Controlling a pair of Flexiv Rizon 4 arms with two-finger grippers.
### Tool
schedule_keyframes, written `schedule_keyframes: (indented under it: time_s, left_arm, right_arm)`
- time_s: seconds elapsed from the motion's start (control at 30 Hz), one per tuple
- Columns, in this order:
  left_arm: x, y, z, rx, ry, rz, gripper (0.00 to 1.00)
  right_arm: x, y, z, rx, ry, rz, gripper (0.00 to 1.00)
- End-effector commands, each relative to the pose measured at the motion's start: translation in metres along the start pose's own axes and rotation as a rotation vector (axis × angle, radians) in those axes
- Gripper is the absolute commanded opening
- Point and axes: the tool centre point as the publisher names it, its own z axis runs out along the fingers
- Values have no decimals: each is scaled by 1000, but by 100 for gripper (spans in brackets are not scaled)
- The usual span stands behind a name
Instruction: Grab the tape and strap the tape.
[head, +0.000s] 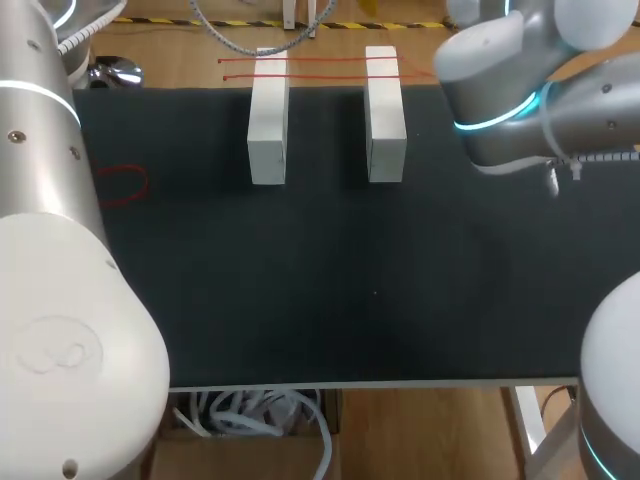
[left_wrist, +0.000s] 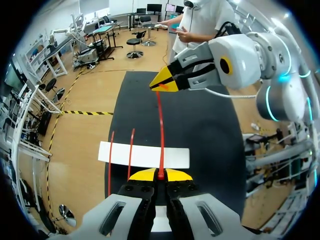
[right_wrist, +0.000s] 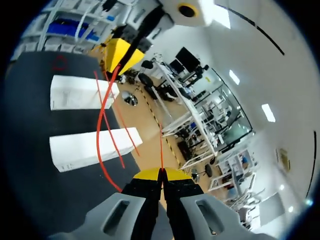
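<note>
left gripper (left_wrist: 160, 174): clenched, both yellow tips pinching one end of a thin red tape (left_wrist: 161, 130). right gripper (left_wrist: 161, 86): likewise clenched on the other end, its tips meeting on the tape in its own wrist view. the tape runs between the two grippers above the black mat (head: 350, 280), passing over a white block (left_wrist: 144, 155); from the right wrist it shows a bowed line. two loose red strips (left_wrist: 131, 145) lie across that same block, just beside the held tape. head view: two white blocks, left (head: 268, 125) and right (head: 385, 120), stand side by side and apart near the far edge of the mat, with red strips crossing their far ends. a small red loop (head: 122, 185) lies on the mat near the left arm (head: 60, 300). neither gripper shows clearly in the head view.
</note>
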Motion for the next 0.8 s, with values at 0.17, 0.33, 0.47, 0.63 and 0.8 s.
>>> schedule_keyframes:
  time_s: [0.17, 0.33, 0.47, 0.63, 0.8]
  left_arm:
    - [-1, -1, -1, -6, 4, -2, 0]
    - [-1, -1, -1, -6, 4, -2, 0]
    - [-1, -1, -1, -6, 4, -2, 0]
    - [-1, -1, -1, -6, 4, -2, 0]
    - [-1, -1, -1, -6, 4, -2, 0]
  right_arm:
    - [0, 10, 4, 18, -83, -218, 0]
    - [6, 18, 7, 14, -114, -216, 0]
    - [11, 20, 8, 29, -156, -193, 0]
    - [13, 24, 8, 72, -233, -122, 0]
    - [16, 27, 9, 113, -285, -131, 0]
